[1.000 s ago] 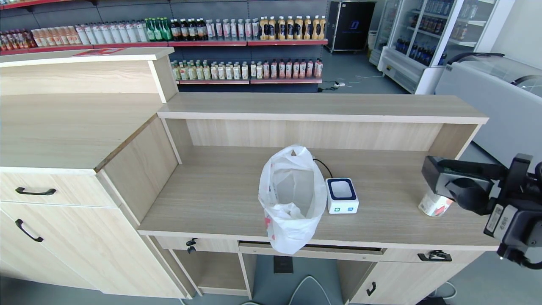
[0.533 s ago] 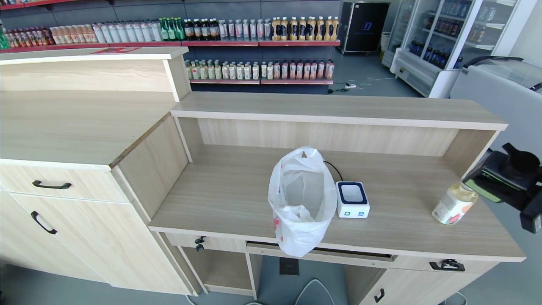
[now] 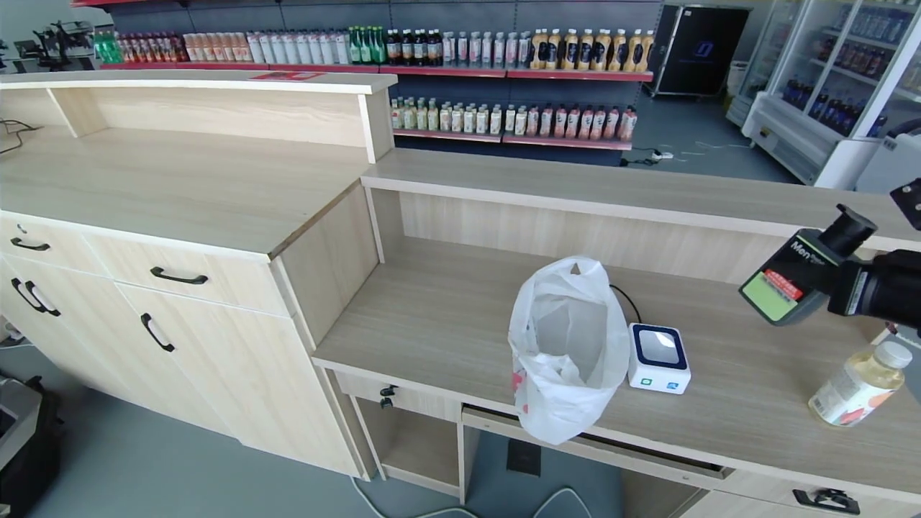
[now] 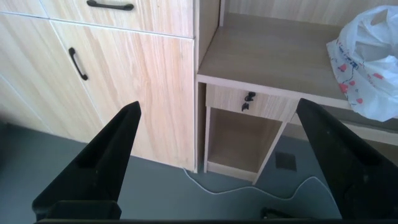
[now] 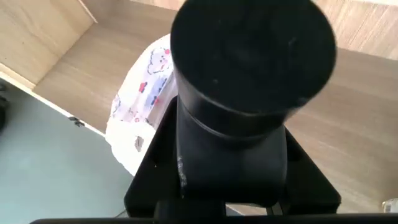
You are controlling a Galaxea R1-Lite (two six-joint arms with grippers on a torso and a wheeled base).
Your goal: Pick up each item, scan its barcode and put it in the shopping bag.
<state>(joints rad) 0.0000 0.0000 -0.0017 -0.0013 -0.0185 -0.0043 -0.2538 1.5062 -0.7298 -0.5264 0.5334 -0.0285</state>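
Observation:
My right gripper point(image 3: 856, 291) is shut on a dark bottle point(image 3: 795, 280) with a green label and a black cap point(image 5: 252, 81), held tilted in the air above the counter's right part. Left of it lies the open white shopping bag point(image 5: 140, 106), which stands at the counter's front edge point(image 3: 568, 345). The white barcode scanner point(image 3: 658, 357) sits just right of the bag. A clear bottle of yellow liquid point(image 3: 860, 385) stands further right. My left gripper point(image 4: 217, 162) hangs open and low in front of the cabinets, left of the bag point(image 4: 370, 62).
The counter point(image 3: 446, 316) has a raised back shelf point(image 3: 575, 187) and a taller cabinet block point(image 3: 180, 187) on its left. A cable point(image 3: 626, 298) runs behind the scanner. Drawers and an open cubby point(image 4: 242, 137) lie under the counter.
The head camera has swung, shifting the whole scene rightward. My right gripper has carried the dark bottle toward the scanner.

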